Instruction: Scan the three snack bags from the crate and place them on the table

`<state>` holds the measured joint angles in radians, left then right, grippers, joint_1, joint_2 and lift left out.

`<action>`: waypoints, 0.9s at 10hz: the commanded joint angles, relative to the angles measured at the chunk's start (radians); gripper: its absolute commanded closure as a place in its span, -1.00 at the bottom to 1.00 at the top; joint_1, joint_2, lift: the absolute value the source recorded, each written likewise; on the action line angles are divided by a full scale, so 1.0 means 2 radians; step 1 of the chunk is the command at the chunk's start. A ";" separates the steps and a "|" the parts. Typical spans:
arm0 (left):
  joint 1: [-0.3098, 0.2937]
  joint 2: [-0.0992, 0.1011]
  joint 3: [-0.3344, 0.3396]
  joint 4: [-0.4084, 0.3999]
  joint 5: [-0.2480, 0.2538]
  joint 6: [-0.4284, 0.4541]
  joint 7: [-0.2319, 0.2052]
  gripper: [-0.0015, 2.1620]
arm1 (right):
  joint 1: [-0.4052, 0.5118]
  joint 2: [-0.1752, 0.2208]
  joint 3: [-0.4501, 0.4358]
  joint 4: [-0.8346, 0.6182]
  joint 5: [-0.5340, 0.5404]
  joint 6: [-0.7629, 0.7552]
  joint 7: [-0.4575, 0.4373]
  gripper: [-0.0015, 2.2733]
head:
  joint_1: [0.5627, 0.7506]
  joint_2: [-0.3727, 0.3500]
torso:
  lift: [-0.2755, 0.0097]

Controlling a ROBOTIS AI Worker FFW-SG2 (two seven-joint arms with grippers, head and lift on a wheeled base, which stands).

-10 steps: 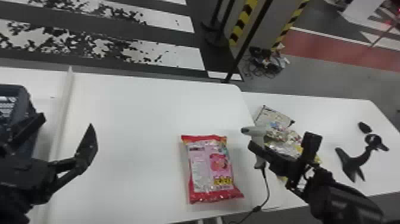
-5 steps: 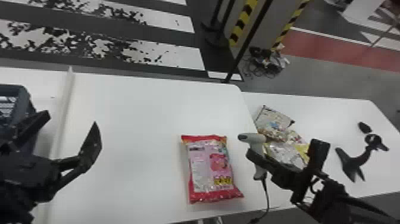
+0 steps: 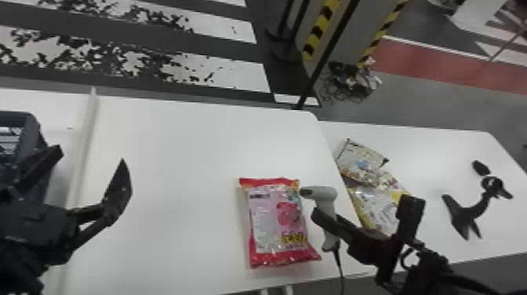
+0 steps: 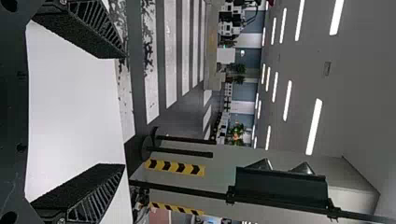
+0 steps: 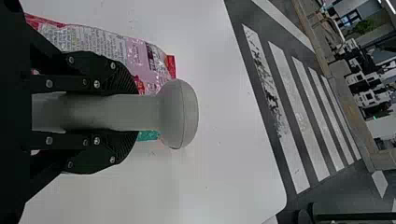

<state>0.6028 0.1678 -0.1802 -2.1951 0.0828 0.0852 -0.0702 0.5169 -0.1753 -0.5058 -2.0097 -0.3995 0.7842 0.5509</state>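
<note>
My right gripper (image 3: 327, 221) is shut on the handle of the grey scanner (image 3: 319, 193), held by the right edge of the pink and red snack bag (image 3: 276, 221), which lies flat on the white table. In the right wrist view the fingers of my right gripper (image 5: 112, 112) clasp both sides of the scanner (image 5: 180, 114), with the snack bag (image 5: 93, 42) beyond it. My left gripper (image 3: 92, 168) stands open at the left, near the crate (image 3: 33, 133). The left wrist view shows nothing between the fingers of my left gripper (image 4: 123, 112).
More snack bags (image 3: 376, 204) lie on the right-hand table (image 3: 423, 149), behind my right gripper. A black stand (image 3: 468, 210) is farther right on it. The scanner's cable (image 3: 339, 266) hangs over the front edge. A raised strip (image 3: 84, 145) runs between crate and bag.
My right gripper has moved left with the scanner, up to the pink bag's edge. The left gripper has barely moved. The pink bag has stayed put.
</note>
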 commanded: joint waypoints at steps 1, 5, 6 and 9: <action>0.000 0.000 -0.001 0.000 0.000 0.000 0.001 -0.97 | 0.001 0.001 0.013 0.005 0.007 -0.006 0.000 0.98 | 0.41 -0.94 | 0.50; 0.000 0.000 0.002 0.003 0.003 0.000 0.010 -0.97 | -0.016 -0.001 0.030 0.035 0.023 -0.017 0.000 0.98 | 0.41 -0.92 | 0.50; 0.000 0.000 0.002 0.003 0.003 0.000 0.014 -0.97 | -0.021 -0.002 0.034 0.043 0.023 -0.017 0.001 0.98 | 0.41 -0.90 | 0.50; -0.002 -0.002 0.000 0.008 0.001 0.000 0.014 -0.97 | -0.028 -0.004 0.049 0.052 0.029 -0.021 0.001 0.98 | 0.41 -0.85 | 0.50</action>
<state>0.6002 0.1648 -0.1783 -2.1816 0.0852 0.0852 -0.0423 0.4655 -0.1822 -0.4138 -1.9117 -0.3451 0.7420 0.5522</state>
